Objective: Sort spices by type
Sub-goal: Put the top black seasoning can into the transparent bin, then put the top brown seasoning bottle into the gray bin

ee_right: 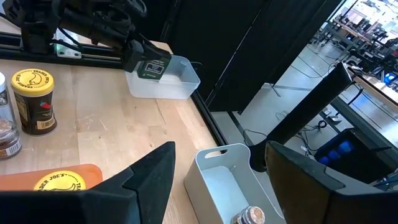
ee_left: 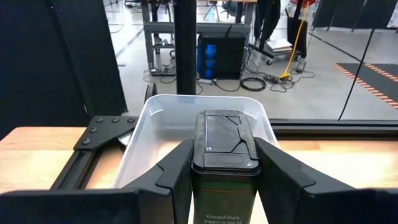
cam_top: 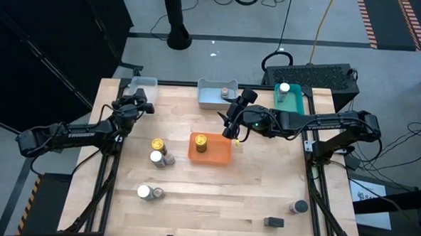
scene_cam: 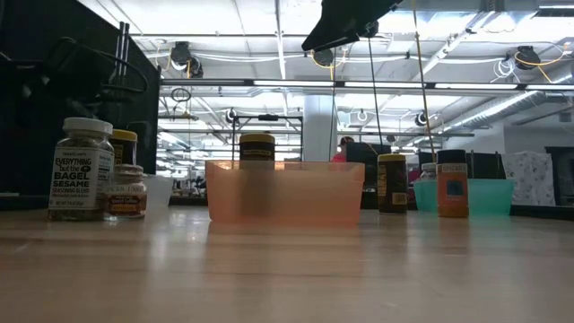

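Note:
My left gripper (ee_left: 224, 163) is shut on a dark pepper tin (ee_left: 224, 149) with a black rectangular lid. It is at the near rim of the clear tray (ee_left: 155, 121) at the table's far left (cam_top: 142, 86). My right gripper (ee_right: 217, 165) hangs open and empty above the gap between the grey-blue tray and the orange tray (cam_top: 220, 152), which holds a yellow-lidded jar (cam_top: 200, 142). A yellow-lidded jar (cam_top: 158, 144), two white-lidded jars (cam_top: 157, 157) (cam_top: 144, 192) and a dark-lidded jar (cam_top: 298, 206) stand loose on the table. My left gripper pinches the tin between its two fingers, one on each side wall just under the lid (ee_left: 198, 177). The fingers (ee_left: 177, 174) come nearly level from the table's left. The tin stands upright, lid up; its bottom is out of the picture.
A grey-blue tray (cam_top: 213, 98) with a cork-topped jar (ee_right: 252, 216) stands at the far middle. A teal tray (cam_top: 294, 102) holding a white-lidded jar (cam_top: 284, 88) is at the far right. A small black block (cam_top: 273, 222) lies near the front right.

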`<action>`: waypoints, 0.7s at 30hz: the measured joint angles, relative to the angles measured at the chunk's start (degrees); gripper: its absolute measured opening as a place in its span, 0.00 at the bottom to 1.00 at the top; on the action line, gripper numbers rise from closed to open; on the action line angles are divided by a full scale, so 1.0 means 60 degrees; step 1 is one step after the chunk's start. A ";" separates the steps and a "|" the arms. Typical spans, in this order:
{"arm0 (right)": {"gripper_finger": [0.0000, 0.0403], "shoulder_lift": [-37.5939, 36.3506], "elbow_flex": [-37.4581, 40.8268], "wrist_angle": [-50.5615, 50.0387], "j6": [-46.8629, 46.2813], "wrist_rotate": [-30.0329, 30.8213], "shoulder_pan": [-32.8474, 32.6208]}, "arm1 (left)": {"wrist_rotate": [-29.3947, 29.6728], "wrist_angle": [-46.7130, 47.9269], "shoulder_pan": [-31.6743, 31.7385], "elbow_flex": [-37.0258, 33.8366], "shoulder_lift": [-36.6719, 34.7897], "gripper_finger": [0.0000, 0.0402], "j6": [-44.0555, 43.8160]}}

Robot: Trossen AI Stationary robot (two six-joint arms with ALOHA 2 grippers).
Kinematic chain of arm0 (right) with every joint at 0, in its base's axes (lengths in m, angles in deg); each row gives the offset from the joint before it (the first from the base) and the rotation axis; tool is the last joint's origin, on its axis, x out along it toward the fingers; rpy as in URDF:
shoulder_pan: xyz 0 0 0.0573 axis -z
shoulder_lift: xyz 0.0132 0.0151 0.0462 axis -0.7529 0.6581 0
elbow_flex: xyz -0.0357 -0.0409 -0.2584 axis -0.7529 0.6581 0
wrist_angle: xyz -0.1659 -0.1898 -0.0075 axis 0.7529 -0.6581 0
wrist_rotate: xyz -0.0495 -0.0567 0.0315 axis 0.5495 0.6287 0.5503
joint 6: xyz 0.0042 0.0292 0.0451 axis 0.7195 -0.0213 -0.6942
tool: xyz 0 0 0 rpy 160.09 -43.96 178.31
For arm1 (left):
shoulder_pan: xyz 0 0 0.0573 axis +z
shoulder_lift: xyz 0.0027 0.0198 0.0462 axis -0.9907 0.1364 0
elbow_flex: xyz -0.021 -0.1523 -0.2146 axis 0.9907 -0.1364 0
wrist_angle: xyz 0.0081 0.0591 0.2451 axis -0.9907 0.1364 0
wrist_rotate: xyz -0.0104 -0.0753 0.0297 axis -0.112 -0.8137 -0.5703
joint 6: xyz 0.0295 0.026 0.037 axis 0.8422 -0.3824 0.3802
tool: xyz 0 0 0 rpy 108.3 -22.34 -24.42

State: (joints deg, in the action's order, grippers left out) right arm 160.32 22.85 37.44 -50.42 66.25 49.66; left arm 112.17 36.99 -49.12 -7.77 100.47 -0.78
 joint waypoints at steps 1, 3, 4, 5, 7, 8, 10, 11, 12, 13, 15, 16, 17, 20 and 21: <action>0.58 0.0000 0.0000 0.0000 0.0000 0.0000 0.0000 | 0.0000 0.0017 0.0000 0.0000 0.0004 0.36 0.0000; 0.58 0.0000 0.0000 -0.0004 0.0000 0.0000 0.0000 | 0.0000 0.0023 0.0000 -0.0004 0.0001 0.37 0.0000; 0.58 0.0000 0.0000 0.0000 0.0000 0.0000 0.0000 | 0.0000 0.0024 0.0000 -0.0004 0.0004 0.38 -0.0006; 0.58 0.0000 0.0000 -0.0003 0.0000 0.0000 0.0000 | 0.0000 0.0029 0.0000 -0.0004 0.0004 0.39 -0.0007; 0.58 0.0000 0.0000 -0.0002 0.0000 0.0000 0.0000 | -0.0001 0.0044 0.0000 -0.0007 0.0002 0.42 -0.0007; 0.58 0.0000 0.0000 -0.0004 0.0000 0.0000 0.0000 | -0.0004 0.0059 0.0000 -0.0007 0.0003 0.43 -0.0007; 0.58 0.0000 0.0000 -0.0004 0.0000 0.0000 0.0000 | 0.0000 0.0107 0.0000 -0.0007 0.0000 0.45 -0.0007; 0.58 0.0000 0.0000 -0.0004 0.0004 0.0000 0.0000 | -0.0004 0.0133 0.0000 -0.0007 0.0000 0.45 -0.0007; 0.58 0.0000 0.0000 -0.0004 0.0004 0.0000 0.0000 | -0.0004 0.0144 0.0000 -0.0011 0.0000 0.45 -0.0007; 0.58 0.0000 0.0000 -0.0004 0.0004 0.0000 0.0000 | -0.0004 0.0144 0.0000 -0.0011 0.0000 0.45 -0.0007; 0.58 0.0000 0.0000 -0.0004 0.0004 0.0000 0.0000 | -0.0004 0.0144 0.0000 -0.0011 0.0000 0.46 -0.0011; 0.58 0.0000 0.0000 -0.0004 0.0004 0.0000 0.0000 | -0.0004 0.0144 0.0000 -0.0011 0.0000 0.46 -0.0011; 0.58 0.0000 0.0000 -0.0004 0.0004 0.0000 0.0000 | -0.0004 0.0144 0.0000 -0.0011 0.0000 0.46 -0.0011; 0.58 0.0000 0.0000 -0.0004 0.0004 0.0000 0.0000 | -0.0004 0.0049 -0.0001 -0.0009 0.0000 0.46 -0.0009; 0.58 0.0000 0.0000 -0.0004 0.0004 0.0000 0.0000 | -0.0004 0.0022 -0.0026 0.0009 -0.0012 0.46 -0.0007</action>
State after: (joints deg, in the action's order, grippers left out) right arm 160.32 22.85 37.42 -50.40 66.25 49.66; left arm 112.14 37.12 -49.28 -7.72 100.40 -0.82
